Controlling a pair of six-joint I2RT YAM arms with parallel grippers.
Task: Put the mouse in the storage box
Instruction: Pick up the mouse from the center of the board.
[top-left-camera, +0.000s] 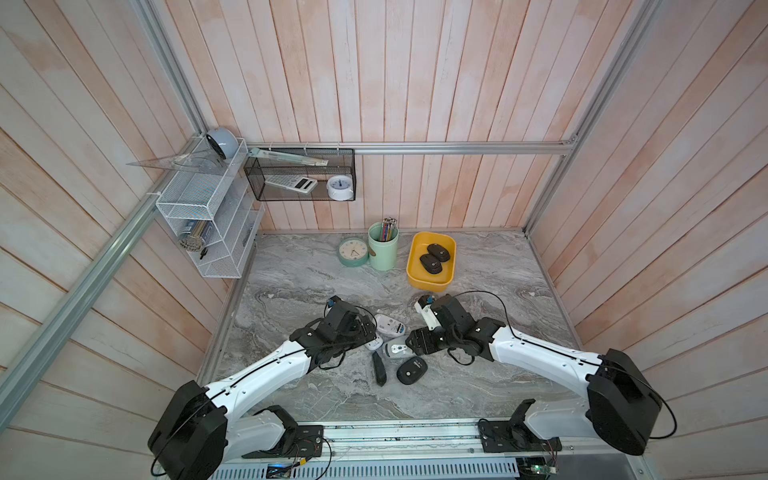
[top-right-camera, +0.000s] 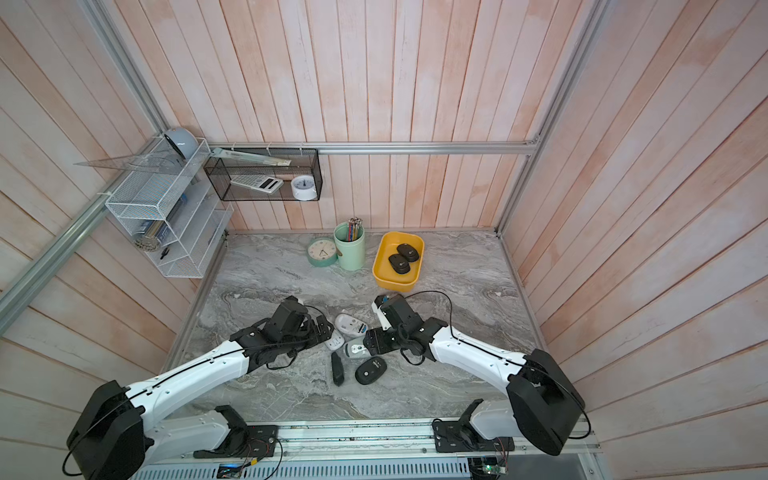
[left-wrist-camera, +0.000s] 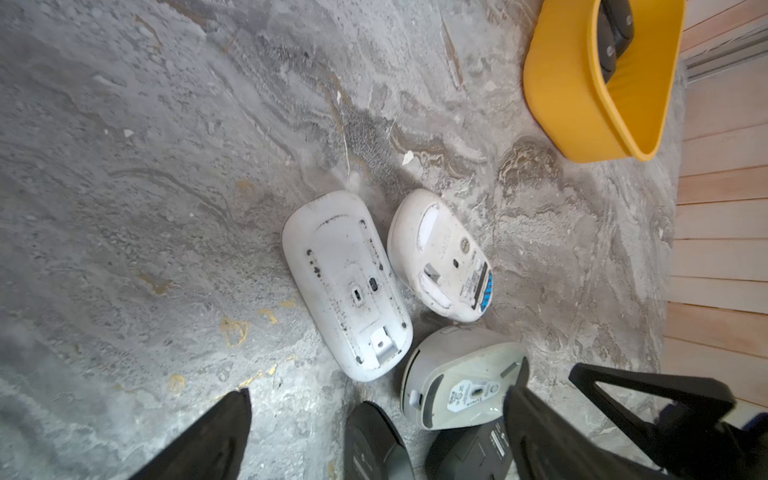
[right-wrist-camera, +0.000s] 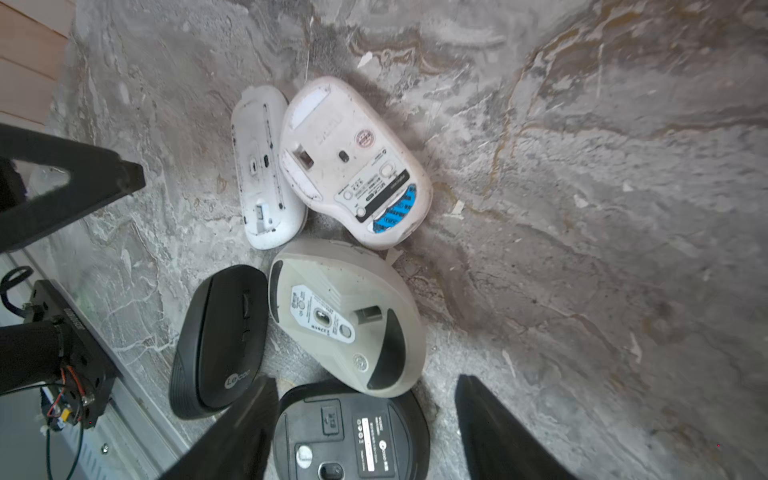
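The yellow storage box (top-left-camera: 415, 266) (top-right-camera: 380, 270) (left-wrist-camera: 573, 95) stands at the back of the marble table with two black mice inside. Several loose mice cluster mid-table: a flat white mouse (right-wrist-camera: 262, 166), a rounded white mouse with a blue sticker (top-left-camera: 390, 324) (right-wrist-camera: 349, 158), a grey mouse (top-left-camera: 397, 348) (right-wrist-camera: 345, 316), a black mouse on its side (top-left-camera: 379, 368) (right-wrist-camera: 220, 340) and a belly-up black mouse (top-left-camera: 411, 370) (right-wrist-camera: 353, 436). My right gripper (top-left-camera: 409, 338) (right-wrist-camera: 365, 382) is open, hovering by the grey mouse. My left gripper (top-left-camera: 370, 330) (left-wrist-camera: 378, 415) hangs wide open over the cluster's left side, holding nothing.
A green pencil cup (top-left-camera: 383, 249) and a round green clock (top-left-camera: 353, 251) stand left of the box. A white wire rack (top-left-camera: 203, 216) and a black mesh basket (top-left-camera: 299, 174) hang on the back left walls. The two grippers are close together over the cluster.
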